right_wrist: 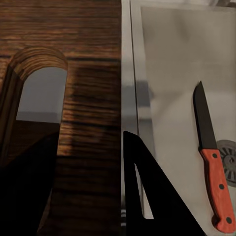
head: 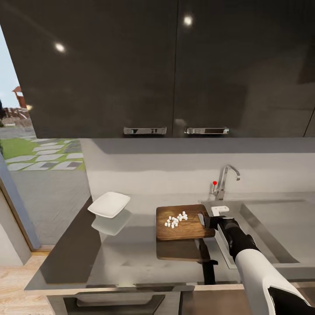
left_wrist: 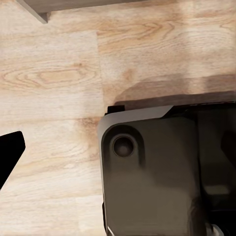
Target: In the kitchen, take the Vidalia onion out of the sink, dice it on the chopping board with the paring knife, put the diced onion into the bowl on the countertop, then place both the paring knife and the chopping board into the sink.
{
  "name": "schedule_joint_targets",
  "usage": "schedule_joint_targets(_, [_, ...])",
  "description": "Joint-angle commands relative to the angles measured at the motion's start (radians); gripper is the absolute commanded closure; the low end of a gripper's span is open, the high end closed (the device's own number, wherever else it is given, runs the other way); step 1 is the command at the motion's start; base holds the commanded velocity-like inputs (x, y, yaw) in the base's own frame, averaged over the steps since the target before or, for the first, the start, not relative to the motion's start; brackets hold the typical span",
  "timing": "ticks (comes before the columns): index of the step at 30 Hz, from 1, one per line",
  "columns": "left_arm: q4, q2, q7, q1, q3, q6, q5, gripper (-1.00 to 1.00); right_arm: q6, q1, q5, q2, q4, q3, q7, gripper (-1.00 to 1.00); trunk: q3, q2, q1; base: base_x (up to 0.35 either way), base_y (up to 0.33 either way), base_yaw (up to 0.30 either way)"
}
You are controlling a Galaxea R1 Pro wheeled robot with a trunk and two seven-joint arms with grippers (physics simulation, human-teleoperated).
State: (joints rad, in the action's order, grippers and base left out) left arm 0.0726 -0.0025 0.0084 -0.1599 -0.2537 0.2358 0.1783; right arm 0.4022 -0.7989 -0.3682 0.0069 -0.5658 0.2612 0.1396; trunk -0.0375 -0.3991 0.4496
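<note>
Paring knife lies in sink; bowl empty.

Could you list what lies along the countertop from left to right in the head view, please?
Bowl → chopping board carrying the diced onion → right gripper at the board's right end → faucet → sink.

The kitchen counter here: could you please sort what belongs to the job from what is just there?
Job: onion dice on the chopping board; bowl; knife lying in the sink; right gripper at the board's edge.

Just there: faucet; cupboard handles; wooden floor.
</note>
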Motion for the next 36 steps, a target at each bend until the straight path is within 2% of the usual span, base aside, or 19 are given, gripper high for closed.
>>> schedule_joint_targets(1, [0.004, -0.001, 0.001, -0.001, -0.009, 0.007, 0.007, -1.0, 0.004, 0.0, -0.009, 0.001, -0.002, 0.006, 0.009, 1.0, 0.001, -0.001, 0.0, 0.0, 0.0, 0.0])
schedule_joint_targets(11, [0.004, -0.001, 0.001, -0.001, -0.009, 0.007, 0.007, -1.0, 0.003, 0.0, -0.009, 0.001, -0.002, 0.006, 0.009, 1.0, 0.011, -0.001, 0.0, 0.0, 0.0, 0.0])
schedule_joint_targets(36, [0.004, 0.001, 0.001, -0.001, -0.009, 0.008, 0.007, -1.0, 0.004, 0.0, -0.009, 0.001, -0.002, 0.006, 0.009, 1.0, 0.011, -0.001, 0.0, 0.0, 0.0, 0.0])
